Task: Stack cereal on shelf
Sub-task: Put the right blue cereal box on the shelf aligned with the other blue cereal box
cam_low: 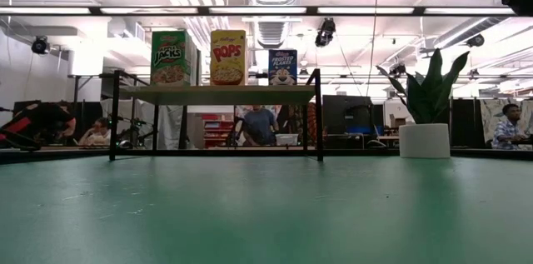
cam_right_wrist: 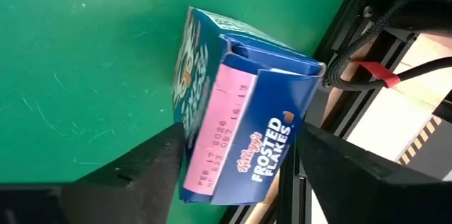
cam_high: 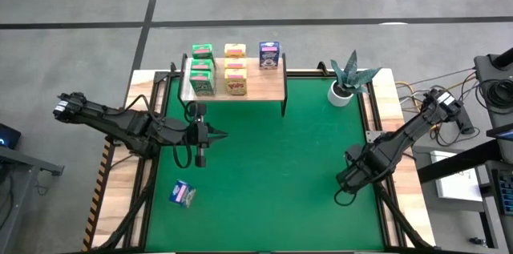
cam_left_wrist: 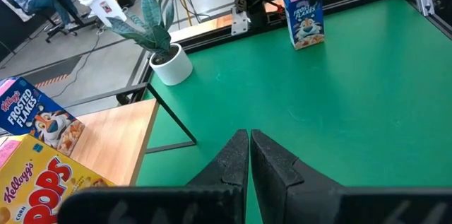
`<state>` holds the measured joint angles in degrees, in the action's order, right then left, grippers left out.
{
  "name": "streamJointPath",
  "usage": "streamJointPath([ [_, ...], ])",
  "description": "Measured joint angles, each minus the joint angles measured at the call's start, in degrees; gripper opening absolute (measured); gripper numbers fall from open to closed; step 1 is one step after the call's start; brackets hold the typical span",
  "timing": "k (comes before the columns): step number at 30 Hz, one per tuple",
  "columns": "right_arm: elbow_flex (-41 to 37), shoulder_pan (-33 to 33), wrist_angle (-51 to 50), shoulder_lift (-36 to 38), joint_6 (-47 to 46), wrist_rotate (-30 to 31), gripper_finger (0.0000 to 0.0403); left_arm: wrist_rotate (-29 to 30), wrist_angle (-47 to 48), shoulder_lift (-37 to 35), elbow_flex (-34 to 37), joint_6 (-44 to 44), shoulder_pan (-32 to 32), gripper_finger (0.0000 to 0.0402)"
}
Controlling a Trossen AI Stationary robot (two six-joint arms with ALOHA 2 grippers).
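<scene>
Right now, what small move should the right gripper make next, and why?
Probably close the right gripper on the blue Frosted Flakes box: its fingers stand open on either side of it, and it stands on the green mat, far from the shelf. The left gripper waits shut before the shelf.

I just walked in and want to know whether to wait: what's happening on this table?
The robot is stocking the shelf with cereal. The green boxes, yellow boxes and one blue box are on it. The right hand is open, fingers either side of a second blue box near the mat's right edge. A third blue box lies front left. The left hand, shut and empty, hovers before the shelf.
</scene>
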<state>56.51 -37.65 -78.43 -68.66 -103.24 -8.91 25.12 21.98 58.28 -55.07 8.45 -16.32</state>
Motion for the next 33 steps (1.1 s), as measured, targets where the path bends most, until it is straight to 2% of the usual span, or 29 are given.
streamJointPath([
  [6,0.11,0.02,1.40,-0.01,0.13,0.00,0.0208,0.00,0.04,0.00,0.00,0.00,0.00,0.0000],
  [11,0.11,0.02,1.46,0.00,0.15,0.00,0.0178,0.00,0.69,0.02,0.00,0.00,0.02,0.0000],
  [24,0.20,0.07,3.33,0.00,0.38,3.11,0.0156,-0.04,0.90,0.02,0.00,-0.02,0.00,0.0000],
  [29,0.21,0.09,4.96,0.00,3.86,4.69,0.0150,-0.08,0.64,0.02,0.00,-0.02,0.02,0.0000],
  [33,1.60,0.17,8.84,0.00,8.31,9.53,0.0151,-0.13,-0.31,0.02,0.02,-0.22,0.00,0.0000],
])
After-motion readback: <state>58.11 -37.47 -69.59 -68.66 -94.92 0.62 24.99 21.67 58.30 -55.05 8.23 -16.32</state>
